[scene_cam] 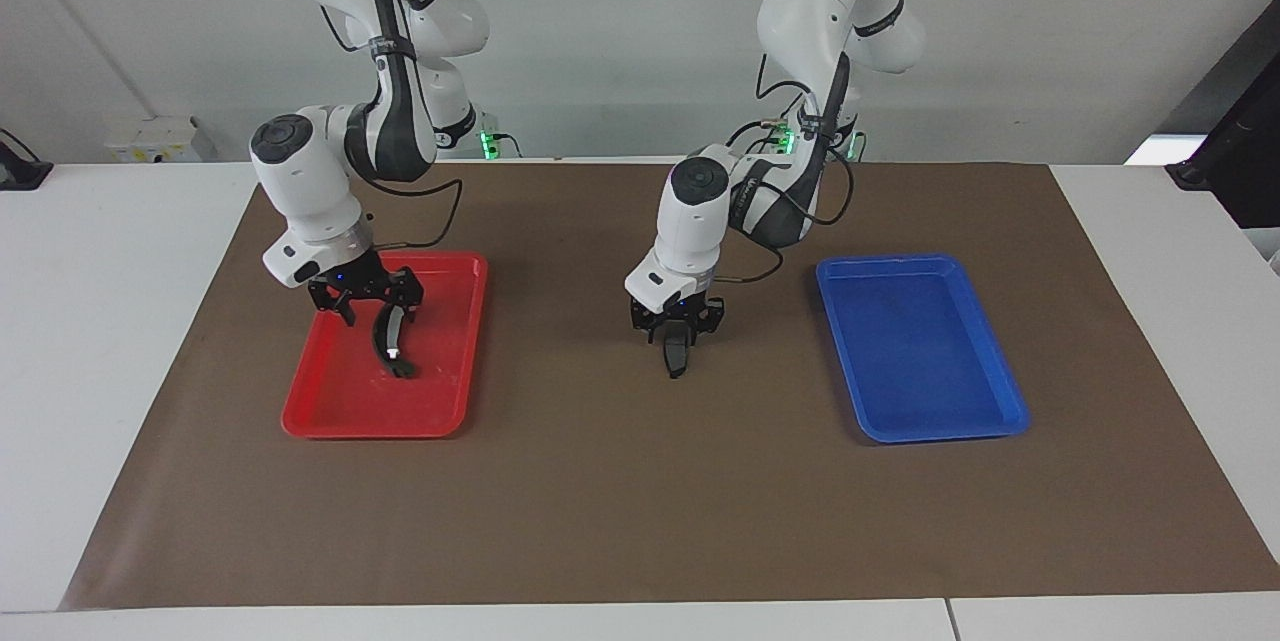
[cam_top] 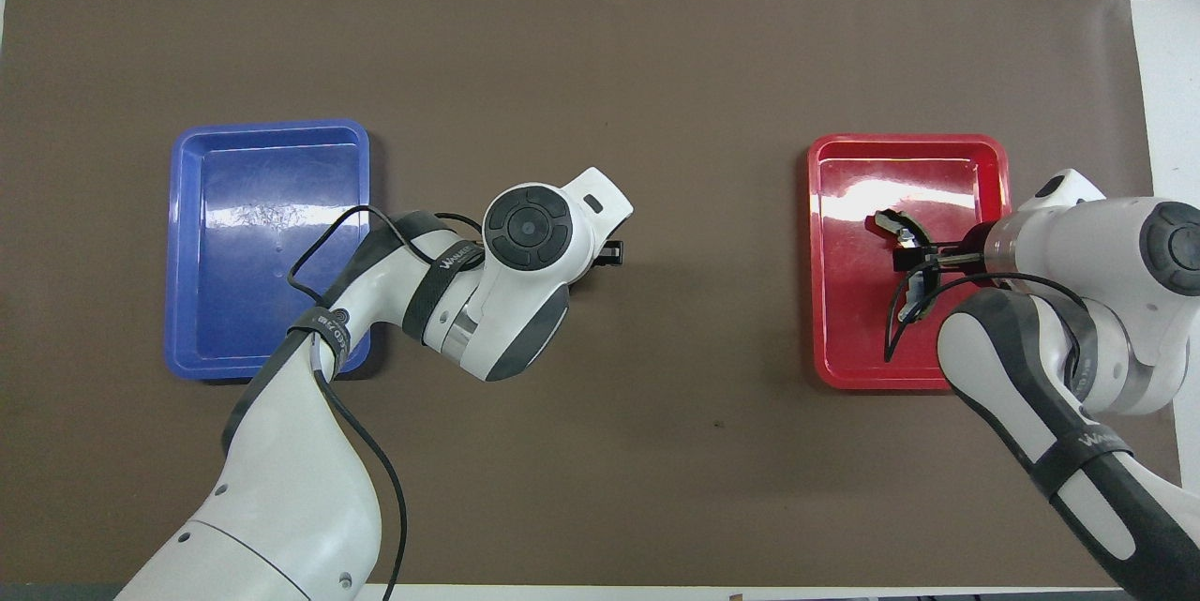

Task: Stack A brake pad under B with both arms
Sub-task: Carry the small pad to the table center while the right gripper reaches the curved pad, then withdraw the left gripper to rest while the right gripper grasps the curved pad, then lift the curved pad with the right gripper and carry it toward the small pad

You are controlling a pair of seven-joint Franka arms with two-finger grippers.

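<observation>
**K:** With the clock laid on the brown mat (scene_cam: 600, 481) as the robots see it, twelve pointing away from them, where is A brake pad (scene_cam: 677, 353)?

**M:** Dial centre. It lies flat under the left gripper (scene_cam: 676, 329), at or just above the mat. Cannot tell whether those fingers clamp it or have let go.

**K:** And B (scene_cam: 385, 346)?

**M:** It lies flat in the red tray (scene_cam: 450, 361) at three o'clock, running roughly six to twelve. The right gripper (scene_cam: 379, 306) is low over it, fingers spread, one on either side. The blue tray (scene_cam: 930, 361) is at nine.

**K:** Handling?

**M:** Judgement: both are stiff and dense. B's shiny face is likely slick, so pinch across the narrow width near mid-length for balance. A is matte and should grip well.
</observation>
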